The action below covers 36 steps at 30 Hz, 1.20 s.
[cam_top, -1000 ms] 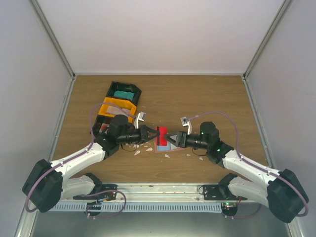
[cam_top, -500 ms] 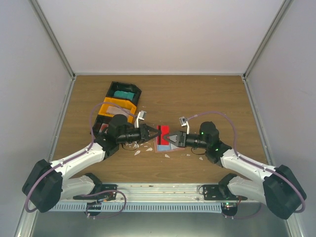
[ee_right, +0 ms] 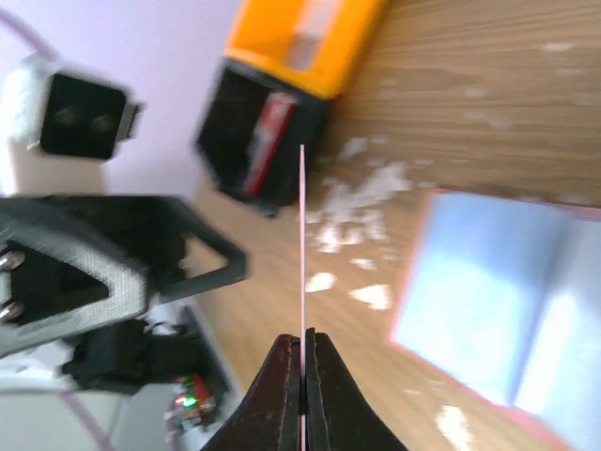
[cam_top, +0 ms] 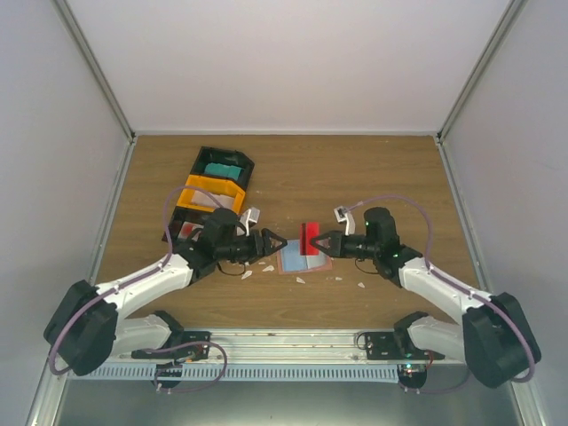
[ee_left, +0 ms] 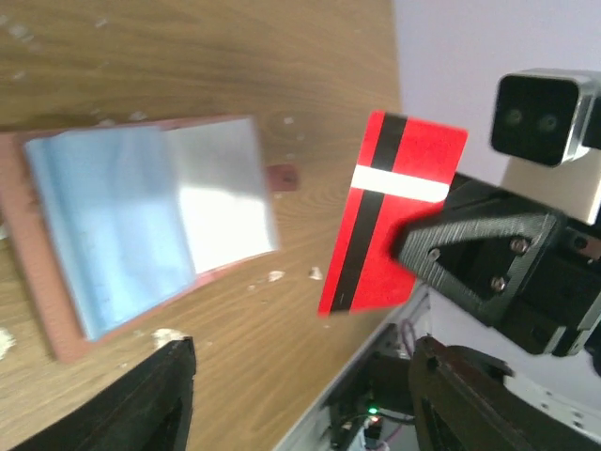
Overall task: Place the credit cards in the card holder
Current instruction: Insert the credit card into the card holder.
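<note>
A red credit card (cam_top: 309, 238) with a black and white stripe hangs upright above the table, pinched at one edge by my shut right gripper (cam_top: 324, 241). The right wrist view shows this card (ee_right: 302, 235) edge-on between the closed fingertips (ee_right: 302, 344). The card holder (cam_top: 293, 259) lies open and flat on the wood just below, salmon outside with pale blue sleeves inside (ee_left: 23, 216) (ee_right: 498, 301). My left gripper (cam_top: 273, 242) stands open and empty left of the card; in its own view the left gripper (ee_left: 300, 404) faces the red card (ee_left: 390, 225) from a short gap.
An orange bin (cam_top: 209, 191) and a black bin (cam_top: 222, 164) with a teal item stand at the back left. Another black bin (ee_right: 258, 150) holds something red. Small white scraps (cam_top: 247, 274) lie scattered around the holder.
My left gripper opened, let go of the red card and drew back left. My right gripper closed on the card and carried it a little right.
</note>
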### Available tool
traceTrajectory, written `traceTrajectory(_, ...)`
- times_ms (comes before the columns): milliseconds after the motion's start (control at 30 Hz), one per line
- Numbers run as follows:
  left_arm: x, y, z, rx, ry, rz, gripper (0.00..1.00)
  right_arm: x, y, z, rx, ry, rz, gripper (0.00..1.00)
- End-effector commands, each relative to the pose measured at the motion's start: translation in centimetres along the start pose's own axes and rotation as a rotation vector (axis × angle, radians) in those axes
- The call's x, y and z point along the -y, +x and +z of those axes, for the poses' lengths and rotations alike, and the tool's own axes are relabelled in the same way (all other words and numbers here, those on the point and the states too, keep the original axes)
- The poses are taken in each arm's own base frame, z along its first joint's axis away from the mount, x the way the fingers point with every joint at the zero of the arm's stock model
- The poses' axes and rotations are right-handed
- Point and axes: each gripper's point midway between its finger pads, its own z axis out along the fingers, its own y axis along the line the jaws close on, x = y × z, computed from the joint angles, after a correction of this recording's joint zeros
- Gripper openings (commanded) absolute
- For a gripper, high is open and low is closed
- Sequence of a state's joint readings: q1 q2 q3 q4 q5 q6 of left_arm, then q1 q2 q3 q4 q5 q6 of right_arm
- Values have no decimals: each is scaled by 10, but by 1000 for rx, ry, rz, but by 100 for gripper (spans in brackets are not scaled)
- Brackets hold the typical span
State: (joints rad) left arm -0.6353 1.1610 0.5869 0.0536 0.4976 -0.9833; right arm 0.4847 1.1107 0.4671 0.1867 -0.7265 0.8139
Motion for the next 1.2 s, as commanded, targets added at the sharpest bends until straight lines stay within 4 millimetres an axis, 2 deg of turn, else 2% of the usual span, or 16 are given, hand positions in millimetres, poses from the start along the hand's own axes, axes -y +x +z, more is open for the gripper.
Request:
traceTrajectory(0, -31, 6, 16, -34, -112, 21, 61, 69, 18, -11, -97, 209, 56, 1)
traceTrajectory(67, -37, 8, 26, -56, -120, 23, 54, 85, 21, -11, -119, 236, 78, 0)
traceTrajectory(133, -44, 8, 36, -69, -144, 25, 49, 93, 25, -7, -142, 237, 88, 1)
traceTrajectory(300, -67, 5, 57, -81, -229, 37, 36, 98, 30, 5, -183, 193, 126, 1)
traceTrajectory(500, -87, 7, 74, -109, -282, 38, 16, 100, 22, 17, -190, 167, 125, 0)
traceTrajectory(800, -111, 12, 78, -121, -365, 22, 16, 104, 23, 39, -230, 153, 147, 1)
traceTrajectory(1167, -123, 22, 80, -153, -389, 5, 17, 131, 50, 54, -296, 244, 221, 0)
